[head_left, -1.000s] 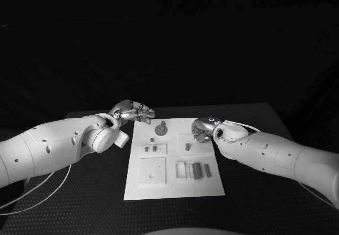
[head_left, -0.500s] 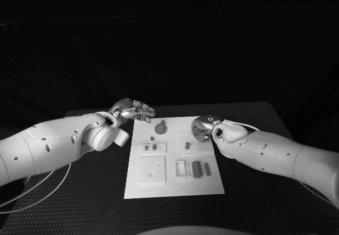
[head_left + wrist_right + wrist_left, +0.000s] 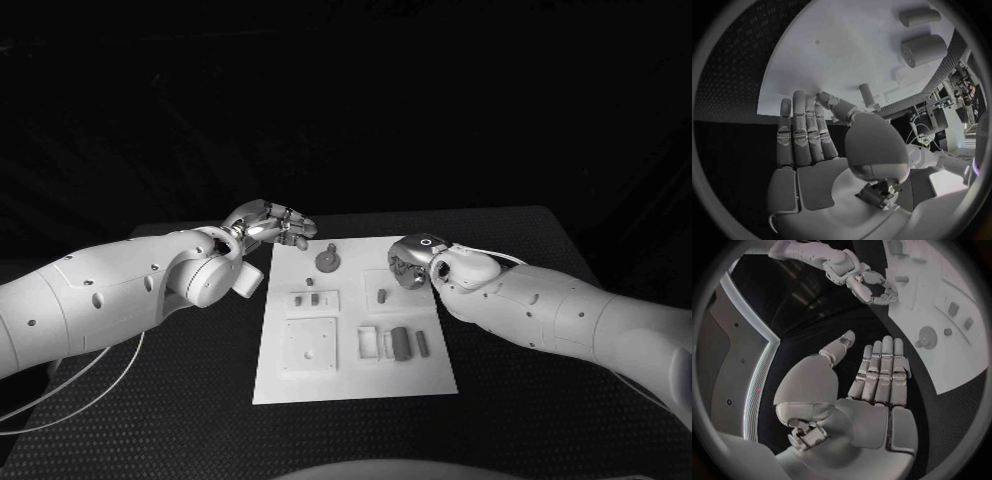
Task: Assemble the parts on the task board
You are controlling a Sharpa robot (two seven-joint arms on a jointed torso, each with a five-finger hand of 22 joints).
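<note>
While empty, the left robot hand [image 3: 870, 385] [image 3: 811, 135] part open

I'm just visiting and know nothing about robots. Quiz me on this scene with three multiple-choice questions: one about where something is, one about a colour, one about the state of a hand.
1. Where is the right hand?
A. Over the task board's far right part
B. Off the table's near edge
C. On the left arm

2. What colour is the task board?
A. Black
B. White
C. Striped

3. What is the left hand doing?
A. Gripping a part
B. Pressing the board
C. Holding nothing, fingers straight

Answers:
1 A, the head view shows it above the board's far right area.
2 B, the plate is white on the black table.
3 C, the left wrist view shows an empty palm.
</note>
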